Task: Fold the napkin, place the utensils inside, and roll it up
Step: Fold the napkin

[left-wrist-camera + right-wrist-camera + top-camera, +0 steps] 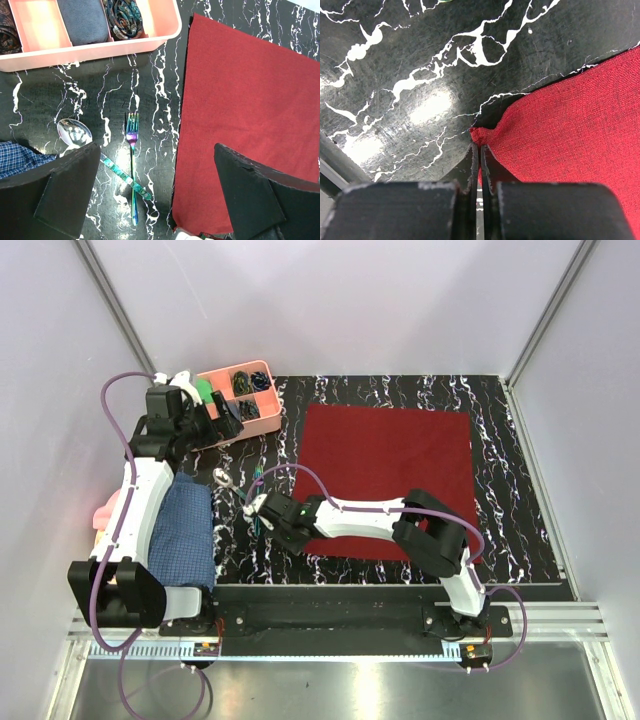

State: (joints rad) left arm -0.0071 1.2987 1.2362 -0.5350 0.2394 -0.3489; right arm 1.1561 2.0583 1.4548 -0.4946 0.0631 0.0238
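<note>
On the black marbled table [555,540] the napkin [390,475] is lying flat and unfolded, so I'd say we're right at the start of step one, the fold. The right gripper [480,147] has its jaws squeezed together on the napkin's near left corner. In the wrist view you can see the cloth bunched into a little nub right at the fingertips, while the rest of the sheet sits flat. Looks like a real pinch, but only a small bit of fabric is in there.

The left gripper [156,150] hangs up high with its jaws wide apart and holds nothing, over the near side of the pink tray [90,50]. Nearby the fork [132,165] and spoon [74,132] lie crossed, just left of the napkin's edge and not touching it. Nothing is on the cloth yet.

Next move, my guess: lift that corner just clear of the table and carry it across so the edges line up. With only one corner held, the fold could come out skewed or the whole cloth could drag, so the free left arm might need to pin or grab another corner. The pull should be slow because a thin pinch like that may slip. It also shouldn't sweep the utensils sitting right beside it.
</note>
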